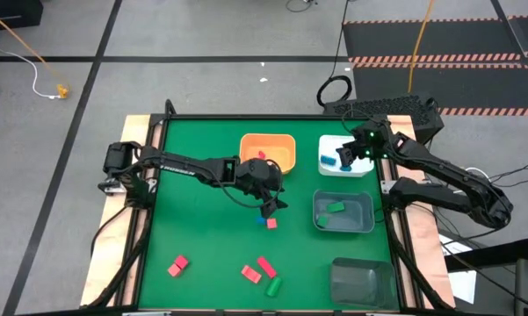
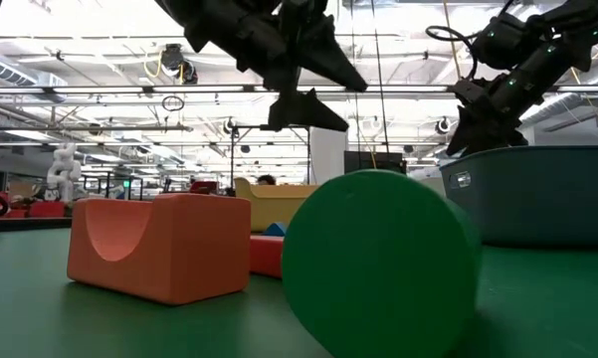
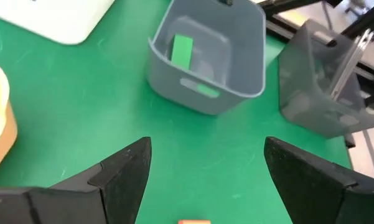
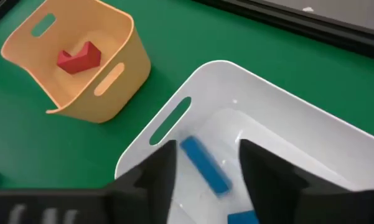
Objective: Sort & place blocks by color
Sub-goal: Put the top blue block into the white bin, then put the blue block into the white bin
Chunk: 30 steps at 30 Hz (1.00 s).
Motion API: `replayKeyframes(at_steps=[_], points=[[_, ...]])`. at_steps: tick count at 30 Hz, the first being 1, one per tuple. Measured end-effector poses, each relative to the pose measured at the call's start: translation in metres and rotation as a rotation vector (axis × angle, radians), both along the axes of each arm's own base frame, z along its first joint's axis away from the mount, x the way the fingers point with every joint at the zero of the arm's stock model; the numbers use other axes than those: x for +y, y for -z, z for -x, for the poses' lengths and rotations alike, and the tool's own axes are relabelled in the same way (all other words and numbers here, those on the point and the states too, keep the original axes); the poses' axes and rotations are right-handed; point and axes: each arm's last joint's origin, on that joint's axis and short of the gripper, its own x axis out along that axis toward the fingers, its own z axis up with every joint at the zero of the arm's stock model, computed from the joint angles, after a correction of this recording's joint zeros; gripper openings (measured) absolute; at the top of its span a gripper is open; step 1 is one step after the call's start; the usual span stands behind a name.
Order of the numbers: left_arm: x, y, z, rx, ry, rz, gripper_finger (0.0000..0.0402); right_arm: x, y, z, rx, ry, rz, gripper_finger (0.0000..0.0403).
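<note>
Blocks sorted by colour: a blue bar [image 4: 205,165] lies in the white bin [image 1: 347,164] between the right gripper's [image 4: 205,163] parted fingers, while the left gripper [image 1: 270,207], open and empty, hovers above a red block [image 1: 271,224] mid-table.

A blue bar [image 4: 205,165] lies in the white bin, a red piece [image 4: 78,57] in the orange bin, a green bar [image 3: 182,50] in the grey bin; pink bars [image 1: 177,265] and a green cylinder [image 1: 273,286] lie loose on the mat.

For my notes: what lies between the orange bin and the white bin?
Only bare green table between the orange bin and the white bin, in the high view.
</note>
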Motion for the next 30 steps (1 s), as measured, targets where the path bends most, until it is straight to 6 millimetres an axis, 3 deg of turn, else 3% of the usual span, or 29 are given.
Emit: replayKeyframes(at_steps=[4,7,11,18,25,30], points=[[0.0,0.004,0.003,0.055,0.002,0.0,0.031,0.002,-0.004,0.001,-0.047,0.022,-0.041,0.0233],[-0.001,0.009,0.007,0.118,0.016,-0.013,0.031,0.004,-0.02,0.0,-0.119,0.001,-0.055,0.0256],[-0.009,0.018,0.016,0.241,0.062,-0.041,0.031,0.01,-0.05,-0.004,-0.189,-0.066,-0.022,0.0261],[-0.045,0.032,0.039,0.48,0.155,-0.11,0.031,0.032,-0.098,-0.018,-0.315,-0.24,0.065,0.0257],[-0.077,0.028,0.037,0.363,0.195,-0.376,0.031,0.056,-0.103,-0.033,-0.365,-0.358,0.049,0.0256],[-0.082,0.035,0.038,0.321,0.17,-0.417,0.031,0.069,-0.101,-0.042,-0.342,-0.386,0.071,0.0256]])
